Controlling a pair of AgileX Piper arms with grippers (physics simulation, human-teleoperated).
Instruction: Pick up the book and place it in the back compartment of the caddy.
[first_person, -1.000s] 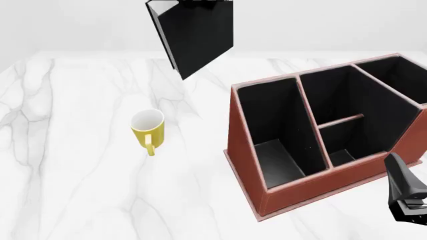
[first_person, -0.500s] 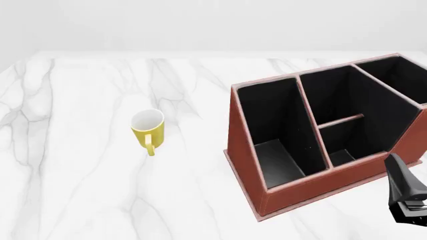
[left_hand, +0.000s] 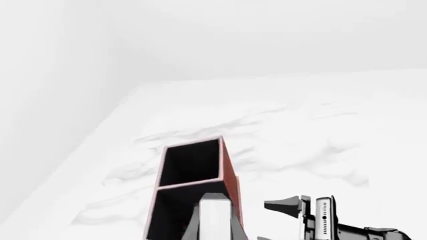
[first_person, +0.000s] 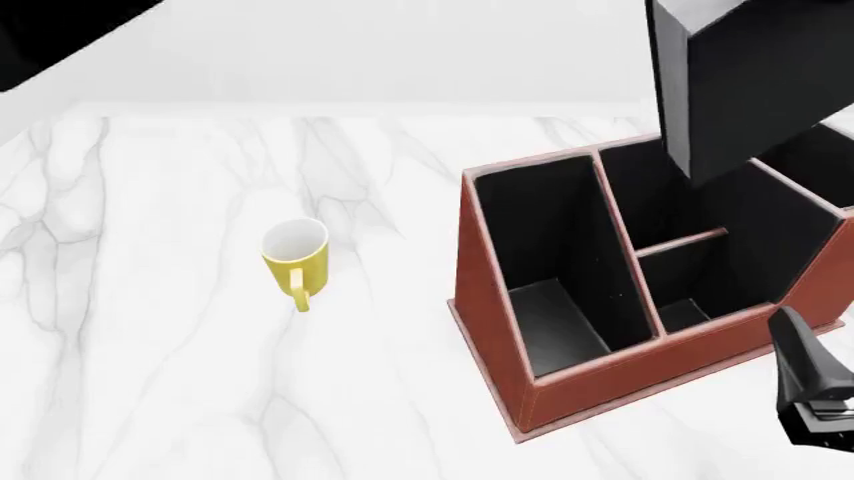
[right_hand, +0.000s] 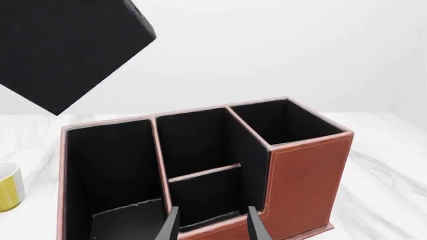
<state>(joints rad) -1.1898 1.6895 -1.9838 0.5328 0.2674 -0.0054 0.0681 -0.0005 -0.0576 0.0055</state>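
The black book (first_person: 747, 80) hangs tilted in the air over the far right part of the reddish-brown caddy (first_person: 497, 300), its top cut off by the front view's edge. In the left wrist view its white page edge (left_hand: 215, 220) shows within my left gripper (left_hand: 215, 229), which is shut on it, above the caddy (left_hand: 230, 175). The front compartment (first_person: 694, 292) is the small black cell by the near long wall, also seen in the right wrist view (right_hand: 203, 200). My right gripper (right_hand: 213, 229) stands open and empty just before the caddy's near wall.
A yellow mug (first_person: 295, 262) stands upright on the marble table (first_person: 160, 350), left of the caddy. A dark part of the left arm (first_person: 54, 30) crosses the top left corner. The right arm (first_person: 814, 395) sits at the bottom right.
The book, at the top middle a second ago and out of view half a second ago, now hangs at the top right above the caddy. The right arm has not moved.
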